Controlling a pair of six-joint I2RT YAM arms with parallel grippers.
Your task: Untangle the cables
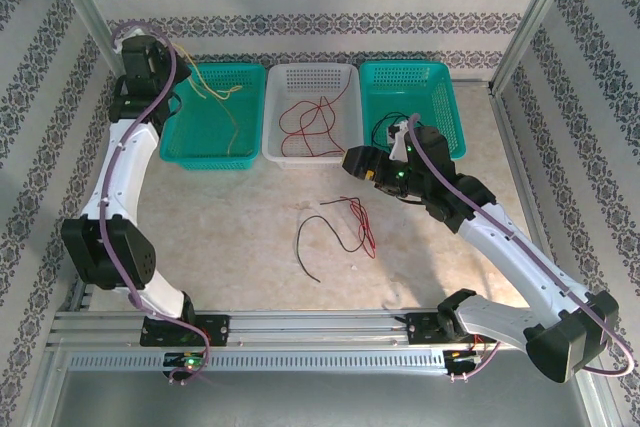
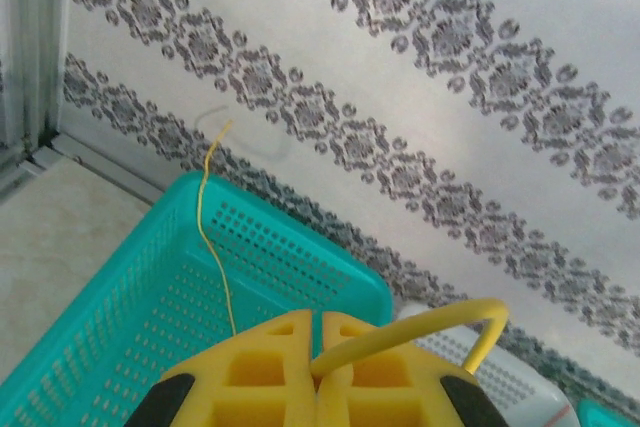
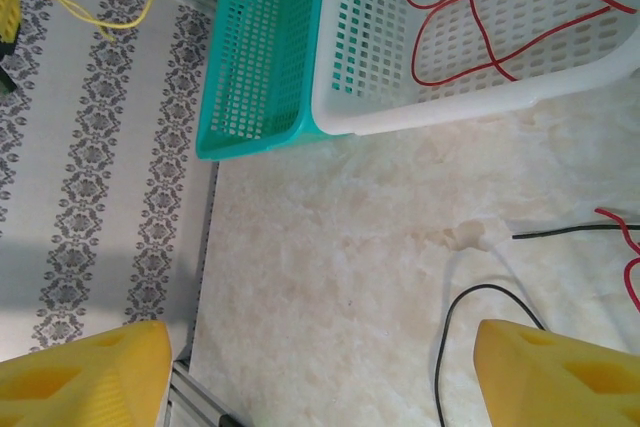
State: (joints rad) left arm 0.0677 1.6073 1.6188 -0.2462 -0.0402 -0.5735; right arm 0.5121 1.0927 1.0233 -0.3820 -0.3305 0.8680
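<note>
**Pale beige, marble-patterned counter**, seen from above. Along its far edge three perforated plastic baskets stand side by side: a teal rectangular basket on the left, a white rectangular basket in the middle and a second teal rectangular basket on the right. Nearer the middle of the bare surface lie a thin black cable, curved in an open loop, and a thin red cable folded back on itself just to its right. The two cross where they meet.

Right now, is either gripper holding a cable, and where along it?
Left gripper pinches a yellow cable partway along, a loop sticking out beside the fingertips. Right gripper is open, holding nothing.
</note>
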